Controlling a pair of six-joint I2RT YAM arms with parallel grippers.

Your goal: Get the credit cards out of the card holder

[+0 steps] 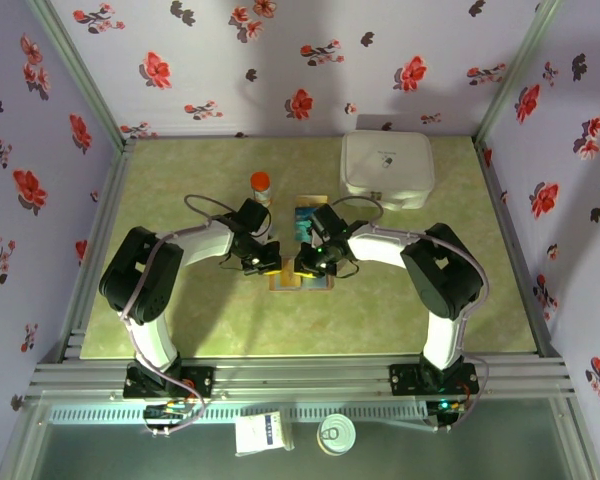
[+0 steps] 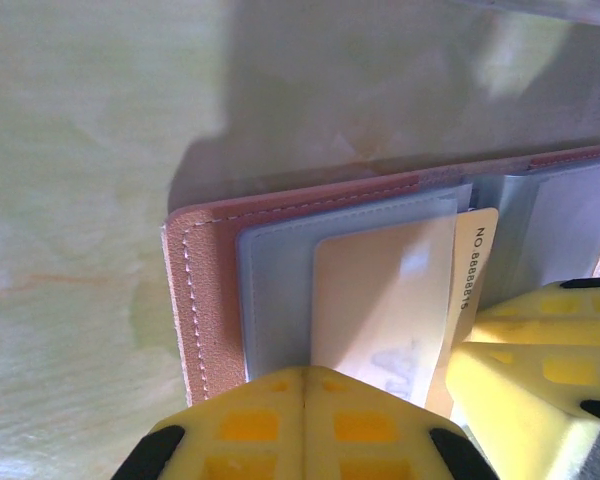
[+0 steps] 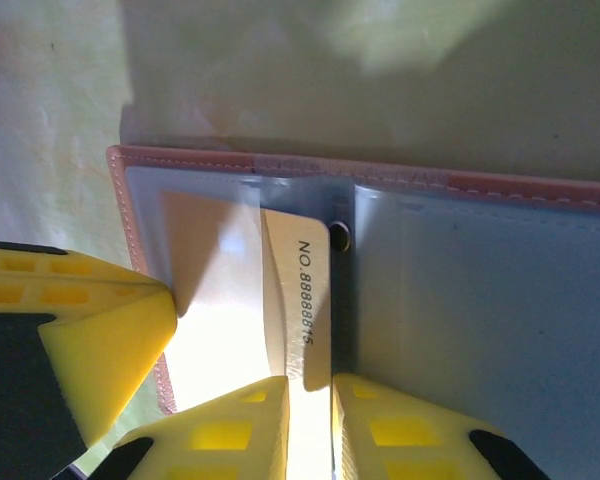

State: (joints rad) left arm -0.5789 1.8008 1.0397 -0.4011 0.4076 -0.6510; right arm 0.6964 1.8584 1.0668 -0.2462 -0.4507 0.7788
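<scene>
Now, mid-frame, I see my left claw [image 1: 263, 262] clenched empty, pressing the left pocket of the open holder [image 2: 205, 300], and beside it my right claw [image 3: 310, 390] part open around the orange card [image 3: 298, 290] at the fold.

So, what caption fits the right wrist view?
Right gripper is part open around an orange-yellow card sticking out of the open card holder.

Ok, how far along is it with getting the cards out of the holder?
Done: the card holder lies open, and what looks like a teal card lies on the table beyond it. In hand: the right hand is part open around the orange-yellow card, partly slid out, while the shut left hand presses the holder down. Left: pulling it free; whether more cards remain inside cannot be told.
</scene>
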